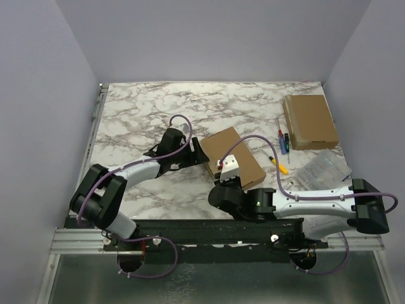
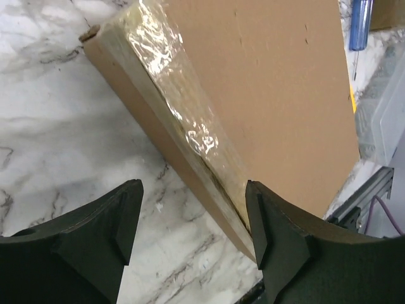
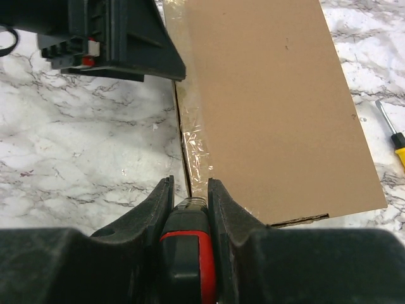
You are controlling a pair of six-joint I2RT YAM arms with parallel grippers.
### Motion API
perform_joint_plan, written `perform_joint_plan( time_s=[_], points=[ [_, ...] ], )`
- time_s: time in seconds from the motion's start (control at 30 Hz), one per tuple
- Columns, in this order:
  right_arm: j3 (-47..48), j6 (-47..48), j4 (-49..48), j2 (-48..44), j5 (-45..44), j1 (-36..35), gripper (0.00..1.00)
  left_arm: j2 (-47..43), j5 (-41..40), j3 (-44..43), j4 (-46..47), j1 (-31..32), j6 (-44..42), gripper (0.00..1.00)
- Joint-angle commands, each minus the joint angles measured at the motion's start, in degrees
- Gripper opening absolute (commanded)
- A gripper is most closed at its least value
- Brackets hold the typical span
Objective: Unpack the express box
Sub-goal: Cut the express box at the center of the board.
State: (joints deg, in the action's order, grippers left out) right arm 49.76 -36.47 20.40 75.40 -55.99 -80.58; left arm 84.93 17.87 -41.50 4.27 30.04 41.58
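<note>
**A:** Where's your box?

**B:** Your left gripper (image 2: 193, 218) is spread wide beside the express box (image 1: 250, 166) at the middle of the table (image 1: 139, 114). Your right gripper (image 3: 190, 190) pinches a black-and-red tool (image 3: 186, 250) at the taped seam (image 3: 193, 145).

**A:** Handling?

**B:** Likely light, stiff cardboard with slick tape. Brace its side walls.

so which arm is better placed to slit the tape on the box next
Right. The right tool is shut on a black-and-red box cutter pointing at the taped seam of the box; the left tool is open at the box's edge, holding nothing.
</note>
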Motion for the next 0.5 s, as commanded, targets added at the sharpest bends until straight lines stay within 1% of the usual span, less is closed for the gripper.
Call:
perform_joint_plan(
  time_s=[0.0,0.13,0.33,0.47],
  points=[
    [-1.9,2.2,-3.5,-2.4,2.1,-0.5,0.00,4.5,-5.7,-1.9,5.1,0.1,-0.7,0.72],
    [-2.3,2.4,-3.8,-3.0,3.1,-0.5,0.00,6.0,-8.4,-0.9,6.3,0.3,-1.6,0.73],
    [-2.4,2.5,-1.8,-5.2,3.4,-0.5,0.00,8.6,-11.4,-0.9,4.2,0.3,-3.7,0.71],
    [-3.2,4.3,-1.2,-7.3,5.4,-0.6,0.00,10.6,-13.0,-1.8,2.4,0.2,-5.8,0.70]
  ],
)
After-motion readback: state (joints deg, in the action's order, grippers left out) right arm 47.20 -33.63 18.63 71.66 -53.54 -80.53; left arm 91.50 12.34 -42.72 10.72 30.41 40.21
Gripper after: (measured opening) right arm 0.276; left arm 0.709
